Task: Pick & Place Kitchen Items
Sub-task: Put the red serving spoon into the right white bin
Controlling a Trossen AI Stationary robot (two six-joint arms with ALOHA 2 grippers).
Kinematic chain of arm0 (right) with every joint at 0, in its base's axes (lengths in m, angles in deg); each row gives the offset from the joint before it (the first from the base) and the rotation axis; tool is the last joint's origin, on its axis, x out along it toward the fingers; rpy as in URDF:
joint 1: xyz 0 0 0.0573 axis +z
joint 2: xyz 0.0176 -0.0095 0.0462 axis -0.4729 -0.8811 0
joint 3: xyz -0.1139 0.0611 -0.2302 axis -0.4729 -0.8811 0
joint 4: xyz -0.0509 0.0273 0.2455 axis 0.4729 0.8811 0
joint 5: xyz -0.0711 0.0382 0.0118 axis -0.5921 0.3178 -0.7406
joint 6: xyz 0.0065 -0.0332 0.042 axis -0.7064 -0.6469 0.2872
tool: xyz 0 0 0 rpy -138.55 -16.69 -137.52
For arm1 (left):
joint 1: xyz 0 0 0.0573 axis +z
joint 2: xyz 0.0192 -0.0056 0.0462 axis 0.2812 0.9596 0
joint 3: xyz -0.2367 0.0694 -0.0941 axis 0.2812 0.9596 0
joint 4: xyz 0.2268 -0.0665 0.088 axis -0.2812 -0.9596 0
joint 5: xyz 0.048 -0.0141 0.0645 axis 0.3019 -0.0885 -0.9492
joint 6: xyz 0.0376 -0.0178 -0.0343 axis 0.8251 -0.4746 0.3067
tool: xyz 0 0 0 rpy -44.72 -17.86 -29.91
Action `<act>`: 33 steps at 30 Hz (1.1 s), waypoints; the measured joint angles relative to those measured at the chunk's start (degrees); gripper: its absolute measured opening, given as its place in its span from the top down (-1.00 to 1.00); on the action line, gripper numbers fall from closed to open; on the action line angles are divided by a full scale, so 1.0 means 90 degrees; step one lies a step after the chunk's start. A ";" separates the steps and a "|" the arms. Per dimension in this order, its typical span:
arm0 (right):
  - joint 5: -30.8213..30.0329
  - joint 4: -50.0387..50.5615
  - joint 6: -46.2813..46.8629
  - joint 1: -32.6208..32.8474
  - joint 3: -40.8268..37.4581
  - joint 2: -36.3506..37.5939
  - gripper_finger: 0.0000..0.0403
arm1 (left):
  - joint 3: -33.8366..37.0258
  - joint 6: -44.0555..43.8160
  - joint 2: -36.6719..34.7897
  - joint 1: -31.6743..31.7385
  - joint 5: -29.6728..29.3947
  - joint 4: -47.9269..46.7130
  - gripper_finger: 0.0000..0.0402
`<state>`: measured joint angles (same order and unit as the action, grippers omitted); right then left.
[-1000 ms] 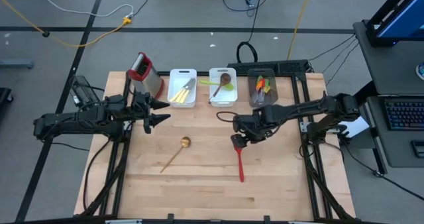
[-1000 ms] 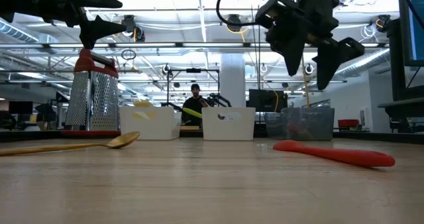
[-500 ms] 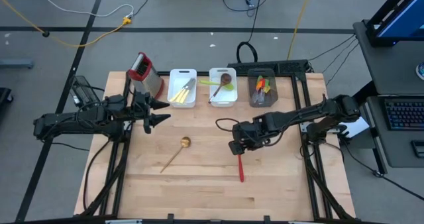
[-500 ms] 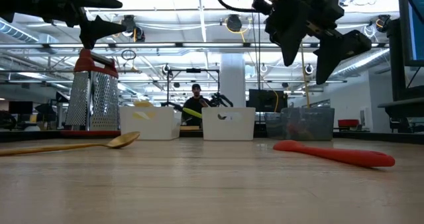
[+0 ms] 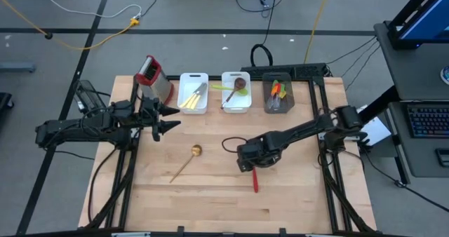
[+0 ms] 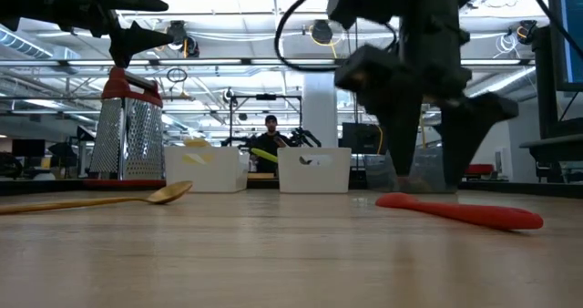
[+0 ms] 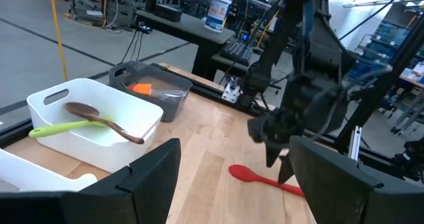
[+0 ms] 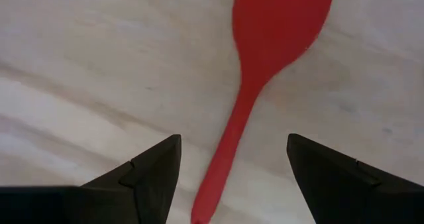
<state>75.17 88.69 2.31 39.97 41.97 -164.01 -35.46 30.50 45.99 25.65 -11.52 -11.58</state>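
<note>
A red spoon lies flat on the wooden table, right of the middle; its bowl and thin handle fill the right wrist view. My right gripper hangs open just above it, pointing steeply down. One finger stands on each side of the handle near the bowl, clear of it. A gold-coloured spoon lies flat left of the middle. My left gripper waits open and level above the table's far left, with nothing between its fingers.
Along the far edge stand a steel grater with a red handle, a white bin holding pale utensils, a white bin holding a lime-green and a wooden spoon, and a grey bin of small spatulas. A person shows far behind the table.
My right gripper has come down and moved toward the table's near edge and a little to the left, onto the red spoon, rolling slightly and staying open. Its fingers now straddle the spoon's handle. Both spoons lie where they were.
</note>
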 joint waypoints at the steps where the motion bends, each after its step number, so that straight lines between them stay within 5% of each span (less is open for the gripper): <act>1: 0.0008 -0.0114 0.0015 0.0000 0.0000 -0.0123 -0.34 | 0.0000 -0.0006 0.0000 0.0000 0.0000 -0.0002 -0.42; 6: 0.0101 -0.0650 0.0169 0.0080 0.0026 -0.0640 -0.34 | 0.0000 -0.0006 0.0000 0.0000 0.0002 -0.0028 -0.42; 16: -0.0135 0.0086 0.0317 0.0351 0.0025 -0.1109 -0.24 | 0.0000 -0.0006 0.0001 0.0000 0.0005 -0.0043 -0.42; 33: -0.0935 0.0327 0.0859 0.0374 -0.0405 -0.1087 0.90 | 0.0000 -0.0001 0.0000 0.0000 0.0005 -0.0039 -0.42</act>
<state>66.75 91.64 10.04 43.34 38.32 -173.79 -35.46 30.49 45.99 25.65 -11.48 -11.93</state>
